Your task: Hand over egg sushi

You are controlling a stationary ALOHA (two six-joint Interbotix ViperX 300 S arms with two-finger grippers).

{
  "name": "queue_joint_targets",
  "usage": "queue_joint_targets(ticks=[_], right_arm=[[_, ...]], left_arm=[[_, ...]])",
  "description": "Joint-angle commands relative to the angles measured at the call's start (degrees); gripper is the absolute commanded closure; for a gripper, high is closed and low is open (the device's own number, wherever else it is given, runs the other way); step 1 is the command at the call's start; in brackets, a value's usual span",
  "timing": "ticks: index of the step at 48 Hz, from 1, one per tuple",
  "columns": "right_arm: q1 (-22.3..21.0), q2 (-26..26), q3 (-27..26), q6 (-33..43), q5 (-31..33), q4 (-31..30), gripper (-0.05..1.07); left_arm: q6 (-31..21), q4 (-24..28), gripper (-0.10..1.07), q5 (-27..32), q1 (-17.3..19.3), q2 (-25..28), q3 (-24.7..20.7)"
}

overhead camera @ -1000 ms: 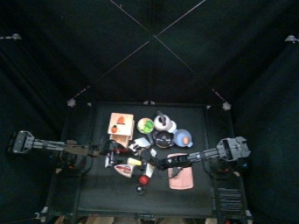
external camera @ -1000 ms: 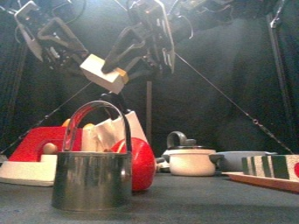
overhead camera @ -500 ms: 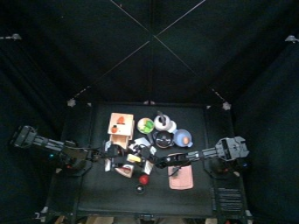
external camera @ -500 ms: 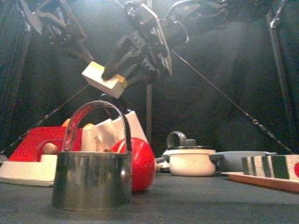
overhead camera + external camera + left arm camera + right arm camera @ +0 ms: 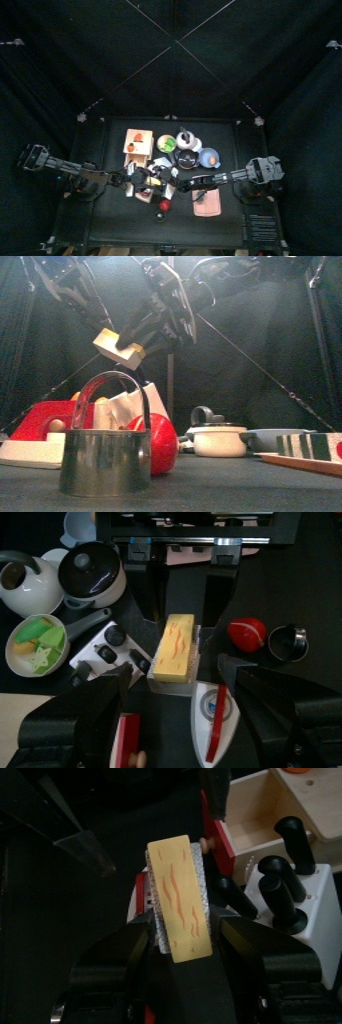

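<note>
The egg sushi (image 5: 179, 896), a pale yellow block with a white underside, hangs in the air above the table, with my right gripper (image 5: 187, 940) shut on its sides. In the front view the egg sushi (image 5: 118, 348) sits tilted at upper left, held by the right gripper (image 5: 144, 336) reaching across. My left gripper (image 5: 181, 704) stands wide open just short of the egg sushi (image 5: 174, 649), its jaws on either side of the block's near end without touching. From above, both grippers meet near the egg sushi (image 5: 156, 181).
A metal cup (image 5: 104, 448) with a bail handle stands near the front, a red round item (image 5: 159, 442) behind it. A white lidded pot (image 5: 217, 439), a bowl of green pieces (image 5: 38, 642), a knife block (image 5: 289, 880) and a cutting board (image 5: 302, 461) crowd the table below.
The egg sushi has sunk slightly in the right gripper. The left arm has shifted its pose and stays open beside it.
</note>
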Motion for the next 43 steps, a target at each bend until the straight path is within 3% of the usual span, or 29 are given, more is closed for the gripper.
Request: queue_joint_targets(ticks=[1,16,43], right_arm=[[0.1,-1.0,-1.6,-0.1,-0.2,-0.1,0.35],[0.0,-0.4,-2.0,-0.1,-0.2,-0.1,0.35],[0.0,-0.1,-2.3,-0.1,-0.2,-0.4,0.35]], left_arm=[[0.8,-0.5,-0.04,-0.4,1.1,0.9,-2.0],[3.4,-4.0,-0.04,-0.7,1.3,3.3,-1.8],[4.4,-4.3,-0.03,-1.1,3.3,5.0,-2.2]])
